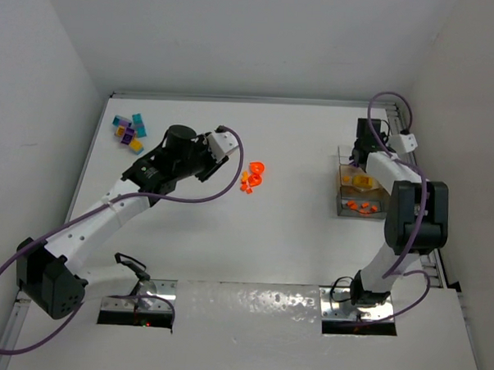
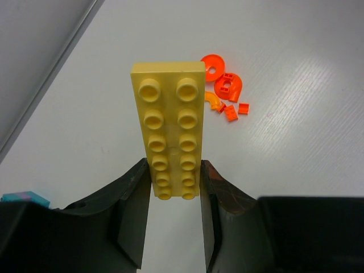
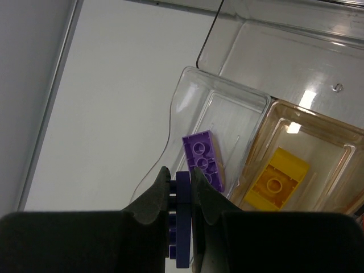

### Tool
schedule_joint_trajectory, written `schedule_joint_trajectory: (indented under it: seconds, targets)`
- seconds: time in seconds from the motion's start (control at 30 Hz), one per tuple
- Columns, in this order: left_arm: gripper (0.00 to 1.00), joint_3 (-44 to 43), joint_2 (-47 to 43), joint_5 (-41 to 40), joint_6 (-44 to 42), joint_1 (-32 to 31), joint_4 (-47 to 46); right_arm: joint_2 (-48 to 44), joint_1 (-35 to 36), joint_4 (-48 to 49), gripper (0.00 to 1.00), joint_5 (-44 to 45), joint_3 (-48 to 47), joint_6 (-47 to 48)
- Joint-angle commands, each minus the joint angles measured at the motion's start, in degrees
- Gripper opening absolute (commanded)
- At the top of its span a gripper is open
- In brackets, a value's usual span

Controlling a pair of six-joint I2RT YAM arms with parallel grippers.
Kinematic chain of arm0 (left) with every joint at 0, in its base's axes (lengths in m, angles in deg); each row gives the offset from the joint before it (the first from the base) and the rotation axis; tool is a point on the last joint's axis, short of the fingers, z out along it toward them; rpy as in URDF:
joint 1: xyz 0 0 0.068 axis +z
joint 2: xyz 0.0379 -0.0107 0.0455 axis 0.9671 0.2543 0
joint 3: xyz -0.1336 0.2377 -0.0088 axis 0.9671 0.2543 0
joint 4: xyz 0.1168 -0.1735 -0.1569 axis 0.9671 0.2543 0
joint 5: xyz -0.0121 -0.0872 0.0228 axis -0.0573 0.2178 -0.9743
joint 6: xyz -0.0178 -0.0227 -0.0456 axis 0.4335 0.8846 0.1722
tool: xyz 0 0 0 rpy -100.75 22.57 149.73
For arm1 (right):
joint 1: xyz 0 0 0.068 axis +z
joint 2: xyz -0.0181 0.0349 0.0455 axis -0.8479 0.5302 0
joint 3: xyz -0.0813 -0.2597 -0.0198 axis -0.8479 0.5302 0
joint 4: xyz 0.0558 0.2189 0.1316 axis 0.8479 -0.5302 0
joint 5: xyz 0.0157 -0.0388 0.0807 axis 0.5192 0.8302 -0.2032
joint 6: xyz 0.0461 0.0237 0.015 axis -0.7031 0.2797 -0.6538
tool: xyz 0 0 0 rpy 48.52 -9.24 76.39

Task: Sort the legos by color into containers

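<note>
My left gripper [image 2: 174, 170] is shut on the near end of a long pale yellow lego plate [image 2: 168, 108] and holds it above the table; in the top view it [image 1: 218, 147] is left of centre. My right gripper [image 3: 182, 176] is shut on a thin purple lego [image 3: 182, 227], held edge-on just above the clear containers [image 3: 227, 85] at the right of the table [image 1: 341, 207]. One bin holds a purple lego [image 3: 200, 153], the bin beside it a yellow lego [image 3: 277, 179]. Orange legos [image 1: 362, 206] lie in the nearest bin.
A small pile of orange legos [image 1: 251, 175] lies mid-table, just beyond the yellow plate in the left wrist view [image 2: 224, 91]. A cluster of teal, purple and yellow legos [image 1: 129, 131] sits at the back left. White walls close in the table at the back and sides.
</note>
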State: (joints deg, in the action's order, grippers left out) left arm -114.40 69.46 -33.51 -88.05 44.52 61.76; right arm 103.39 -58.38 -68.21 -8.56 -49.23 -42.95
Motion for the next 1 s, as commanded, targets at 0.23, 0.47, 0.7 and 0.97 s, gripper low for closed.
schedule_joint_trajectory:
  seconds: [0.23,0.47,0.7,0.97]
  targets:
    - [0.00,-0.02,-0.66,0.09,1.24,0.95,-2.33,3.48,-2.05,4.71,0.02,2.11,-3.31,-0.85]
    - [0.00,0.07,-0.58,0.35,1.50,0.86,-2.51,4.18,-2.58,7.00,0.29,0.44,-3.31,0.21]
    - [0.00,-0.11,-0.58,0.53,1.50,0.95,-2.42,1.81,-2.58,7.08,0.55,1.41,-2.26,5.89]
    - [0.00,0.06,-0.23,2.11,0.89,0.95,-3.30,-2.05,-0.04,14.74,0.60,-18.94,-6.12,31.21]
